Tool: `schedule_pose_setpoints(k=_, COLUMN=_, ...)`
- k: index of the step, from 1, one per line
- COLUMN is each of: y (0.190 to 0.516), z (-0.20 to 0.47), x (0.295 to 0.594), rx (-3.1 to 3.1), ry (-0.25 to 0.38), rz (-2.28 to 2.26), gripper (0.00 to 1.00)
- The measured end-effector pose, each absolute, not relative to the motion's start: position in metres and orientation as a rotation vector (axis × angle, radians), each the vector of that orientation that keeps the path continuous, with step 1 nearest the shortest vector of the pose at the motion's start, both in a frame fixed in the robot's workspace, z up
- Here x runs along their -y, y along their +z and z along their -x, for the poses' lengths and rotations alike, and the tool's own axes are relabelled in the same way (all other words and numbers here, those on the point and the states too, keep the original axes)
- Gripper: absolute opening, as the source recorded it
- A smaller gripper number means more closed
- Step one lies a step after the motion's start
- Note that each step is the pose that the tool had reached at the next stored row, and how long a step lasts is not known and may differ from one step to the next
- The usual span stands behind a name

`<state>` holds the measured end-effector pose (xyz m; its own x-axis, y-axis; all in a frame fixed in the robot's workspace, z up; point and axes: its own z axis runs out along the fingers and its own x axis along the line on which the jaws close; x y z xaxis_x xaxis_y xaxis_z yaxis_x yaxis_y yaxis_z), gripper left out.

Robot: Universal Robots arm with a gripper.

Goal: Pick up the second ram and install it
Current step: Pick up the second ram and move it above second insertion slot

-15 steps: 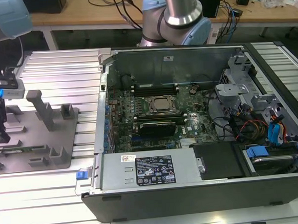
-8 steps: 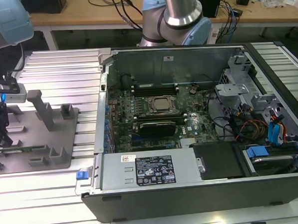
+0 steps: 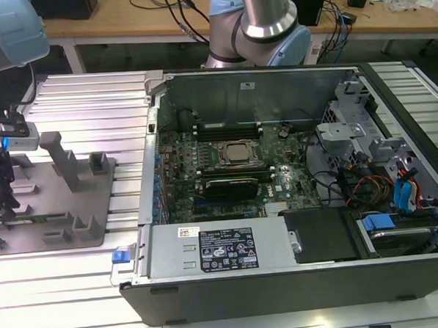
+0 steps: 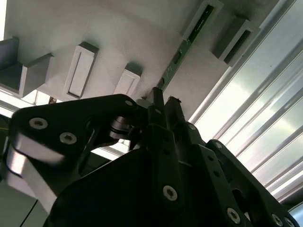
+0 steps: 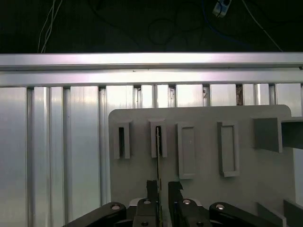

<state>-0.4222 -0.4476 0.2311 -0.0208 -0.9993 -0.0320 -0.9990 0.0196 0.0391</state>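
Over at the exterior view's left end of the ribbed metal counter [image 3: 91,104] sits the grey tray [image 3: 107,206] with its upright posts, and the arm's black pincer [image 3: 2,208] hangs right over it, close to the tray's outer edge. The second ram [image 5: 157,151] stands on its thin edge in the tray. In the first wrist view I see it as a narrow line running from a slotted block near the tray's edge back toward the pincer [image 5: 162,184]. That block is the next one in from the block at the tray's corner. The pincer looks released: one finger [image 5: 151,187] is just against the stick, and the other [image 5: 175,188] stands a little apart, with a dark gap showing between it and the board. So the two fingers straddle the ram without clamping it. In the second wrist view the green board [image 4: 189,45] slants away from the fingertips [image 4: 158,97], its nearer end right at them and its far end seated in a grey block. Two wider empty blocks sit beside it along the same edge of the tray. Beside the tray, toward the exterior view's right, the open computer case [image 3: 284,278] lies on the counter, its green motherboard exposed and the square silver processor [image 3: 240,154] in the middle. The arm's base [image 3: 260,29] rises behind the case's back wall.
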Motion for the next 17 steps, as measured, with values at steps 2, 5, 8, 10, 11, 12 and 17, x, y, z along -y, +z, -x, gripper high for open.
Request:
schedule_pose_setpoints(k=2, y=0.231, z=0.422, x=0.448, rx=2.240, ry=-0.079, rz=-2.195, gripper=0.28)
schedule_pose_setpoints(k=5, y=0.228, z=0.423, x=0.448, rx=2.241, ry=-0.067, rz=-2.206, gripper=0.28)
schedule_pose_setpoints(k=8, y=0.225, z=0.425, x=0.448, rx=2.242, ry=-0.053, rz=-2.217, gripper=0.28)
schedule_pose_setpoints(k=10, y=0.220, z=0.426, x=0.448, rx=2.241, ry=-0.053, rz=-2.219, gripper=0.28)
schedule_pose_setpoints(k=11, y=0.219, z=0.426, x=0.448, rx=2.240, ry=-0.053, rz=-2.220, gripper=0.28)
schedule_pose_setpoints(k=12, y=0.217, z=0.426, x=0.448, rx=2.239, ry=-0.053, rz=-2.221, gripper=0.28)
schedule_pose_setpoints(k=17, y=0.208, z=0.427, x=0.448, rx=2.233, ry=-0.053, rz=-2.227, gripper=0.28)
